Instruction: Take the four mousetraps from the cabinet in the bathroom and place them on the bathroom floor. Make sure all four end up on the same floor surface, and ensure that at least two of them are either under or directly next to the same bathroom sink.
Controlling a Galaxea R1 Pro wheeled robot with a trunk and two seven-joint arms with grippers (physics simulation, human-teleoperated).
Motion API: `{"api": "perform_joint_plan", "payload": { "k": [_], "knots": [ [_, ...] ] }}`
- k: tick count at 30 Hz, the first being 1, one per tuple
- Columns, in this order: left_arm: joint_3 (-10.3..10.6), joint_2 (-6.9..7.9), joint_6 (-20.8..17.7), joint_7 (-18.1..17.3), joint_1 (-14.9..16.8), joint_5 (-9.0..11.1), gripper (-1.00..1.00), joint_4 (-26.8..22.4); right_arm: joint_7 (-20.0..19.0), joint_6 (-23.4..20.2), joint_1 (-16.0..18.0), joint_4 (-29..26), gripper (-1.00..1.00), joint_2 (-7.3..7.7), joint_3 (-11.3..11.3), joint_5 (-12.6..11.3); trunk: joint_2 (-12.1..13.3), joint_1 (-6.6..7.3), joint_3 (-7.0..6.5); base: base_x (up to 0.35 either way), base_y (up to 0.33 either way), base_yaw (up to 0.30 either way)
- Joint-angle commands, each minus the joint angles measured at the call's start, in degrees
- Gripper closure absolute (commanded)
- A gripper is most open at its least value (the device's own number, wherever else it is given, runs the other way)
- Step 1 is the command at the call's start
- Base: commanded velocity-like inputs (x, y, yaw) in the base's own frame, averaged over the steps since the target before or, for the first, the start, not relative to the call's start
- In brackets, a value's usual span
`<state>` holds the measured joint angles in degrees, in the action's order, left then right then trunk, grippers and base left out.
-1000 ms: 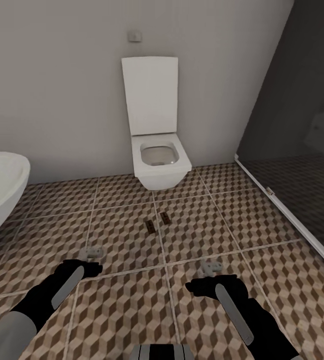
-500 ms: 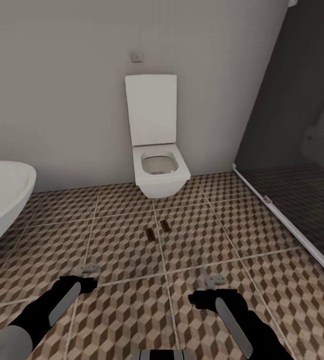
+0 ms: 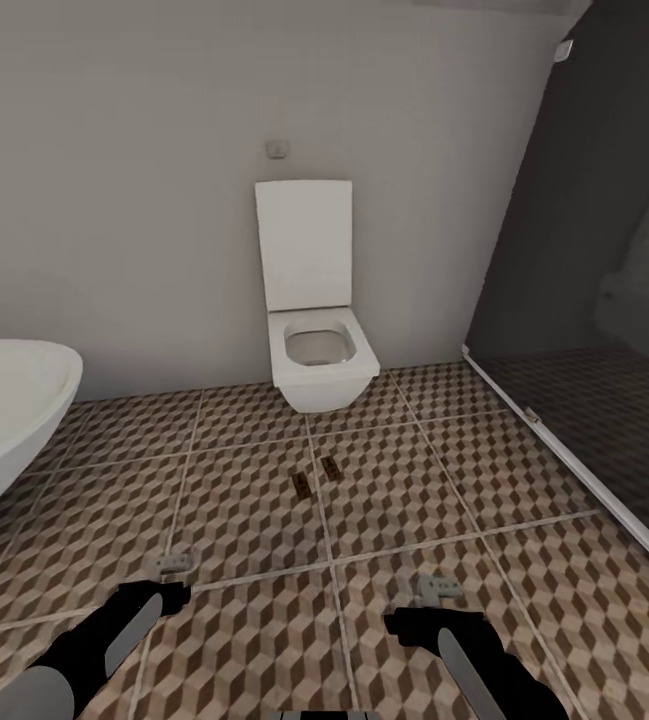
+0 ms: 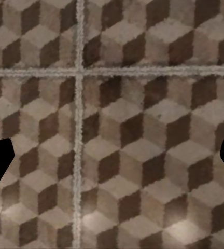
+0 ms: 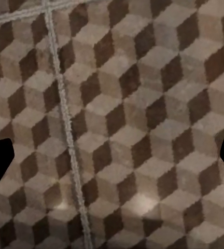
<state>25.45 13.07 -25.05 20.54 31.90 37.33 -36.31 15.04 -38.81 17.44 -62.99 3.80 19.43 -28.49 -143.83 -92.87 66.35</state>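
The view has pulled back from two mousetraps (image 3: 314, 477) on the floor (image 3: 414, 480); both end effectors (image 3: 176, 566) (image 3: 434, 590) hang released, empty.

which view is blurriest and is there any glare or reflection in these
Both wrist views are soft, the bathroom floor tiles smeared, with pale light patches low in each picture. The head view is sharper; its dark glass shower enclosure carries a faint reflection, and the two mousetraps are too small for detail.
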Motion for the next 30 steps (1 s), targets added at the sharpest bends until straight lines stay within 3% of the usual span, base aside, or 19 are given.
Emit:
{"api": "perform_joint_plan", "payload": {
  "k": [1, 7, 16, 30],
  "knots": [
    [0.51, -0.32, 0.87, 0.54, 0.04, 0.56, -1.00, 0.93, 0.56, 0.85, -0.08, 0.56, -1.00, 0.14, 0.22, -0.61, -0.01, 0.04, -0.18, 0.000, 0.000, 0.000],
    [0.88, -1.46, 5.72, 0.43, -0.12, 0.55, -1.00, 6.29, 0.54, 5.98, -0.40, 5.02, -1.00, 0.24, 0.35, -0.60, 0.07, 0.19, -1.51, 0.000, 0.000, 0.000],
    [1.57, -2.46, 10.46, 0.34, -0.99, 0.59, -1.00, 10.61, 0.44, 13.18, -0.53, 9.30, -1.00, 0.21, 0.57, -0.63, 0.19, 0.42, -3.50, 0.000, 0.000, 0.000],
    [1.78, -6.26, 15.33, 0.33, -3.08, 0.58, -1.00, 14.25, 0.45, 15.64, -0.56, 10.94, -1.00, 0.31, 0.73, -0.57, 0.38, 0.78, -6.60, 0.000, 0.000, 0.000]
  ]
}}
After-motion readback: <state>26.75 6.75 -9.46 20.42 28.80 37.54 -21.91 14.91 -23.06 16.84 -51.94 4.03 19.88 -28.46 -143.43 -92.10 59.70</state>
